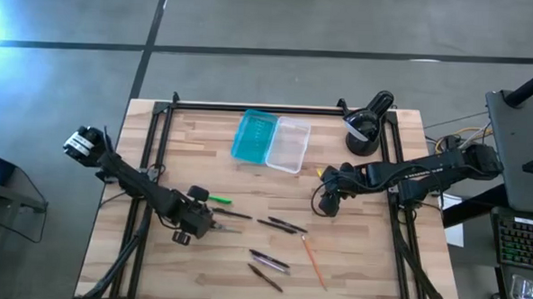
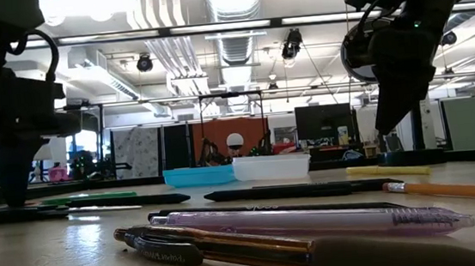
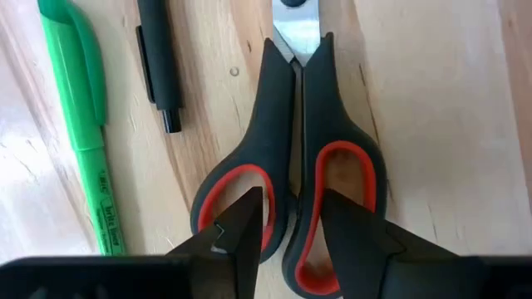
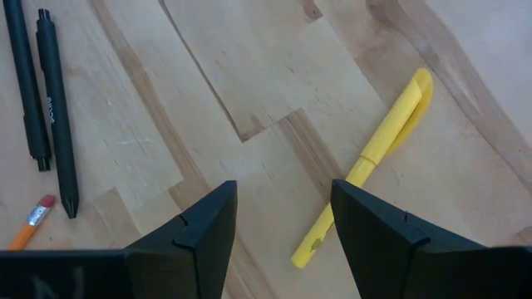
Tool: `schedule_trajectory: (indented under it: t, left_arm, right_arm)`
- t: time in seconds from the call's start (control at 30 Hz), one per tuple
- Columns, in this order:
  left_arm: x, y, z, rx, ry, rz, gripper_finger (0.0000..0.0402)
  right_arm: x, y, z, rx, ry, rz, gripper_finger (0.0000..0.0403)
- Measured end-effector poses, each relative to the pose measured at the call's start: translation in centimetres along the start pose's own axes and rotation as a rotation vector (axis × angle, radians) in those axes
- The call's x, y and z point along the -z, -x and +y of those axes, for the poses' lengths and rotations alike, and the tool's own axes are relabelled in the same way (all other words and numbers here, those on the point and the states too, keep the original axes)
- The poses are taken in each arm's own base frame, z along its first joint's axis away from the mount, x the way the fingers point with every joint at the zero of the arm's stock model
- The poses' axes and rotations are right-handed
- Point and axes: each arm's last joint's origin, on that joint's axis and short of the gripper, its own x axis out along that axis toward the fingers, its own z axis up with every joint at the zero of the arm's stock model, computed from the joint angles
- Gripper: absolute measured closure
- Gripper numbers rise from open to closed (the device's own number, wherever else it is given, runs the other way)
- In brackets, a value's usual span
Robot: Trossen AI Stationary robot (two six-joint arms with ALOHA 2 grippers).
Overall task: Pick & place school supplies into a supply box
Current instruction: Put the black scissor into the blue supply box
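The scissors point(image 3: 303, 149) have black handles with red-lined loops and lie flat on the wood, blades pointing away from my left gripper point(image 3: 293, 223). That gripper is down at table level point(image 1: 194, 222), part open at their handles. A green marker point(image 3: 79, 124) and a dark pen point(image 3: 158, 66) lie beside the scissors. My right gripper point(image 4: 284, 208) is open and hovers above the table point(image 1: 328, 203), with a yellow marker point(image 4: 374, 158) just ahead of its fingers. The supply box point(image 1: 270, 141), half turquoise and half clear, sits open near the far edge. My left gripper comes at the scissors from above, fingers pointing down. One fingertip point(image 3: 246, 218) stands in one red-lined loop and the other in the second loop. The two inner handle bars point(image 3: 287, 187) lie between them, not yet pinched. The scissors lie flat on the table.
Two dark pens point(image 4: 46, 100) and an orange pencil's eraser end point(image 4: 33, 218) lie near the right gripper. More pens point(image 1: 269, 260) and the orange pencil point(image 1: 314, 262) lie toward the near edge. A black round device point(image 1: 367, 127) stands at the far right corner.
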Motion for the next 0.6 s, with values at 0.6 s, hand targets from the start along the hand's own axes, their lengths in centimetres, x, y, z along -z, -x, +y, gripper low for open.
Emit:
schedule_trajectory:
  t: [0.6]
  left_arm:
    - [0.7, -0.6, 0.0, 0.0, -0.031, 0.024, 0.0341]
  right_arm:
    - [0.2, -0.1, -0.1, 0.006, 0.002, 0.005, 0.0213]
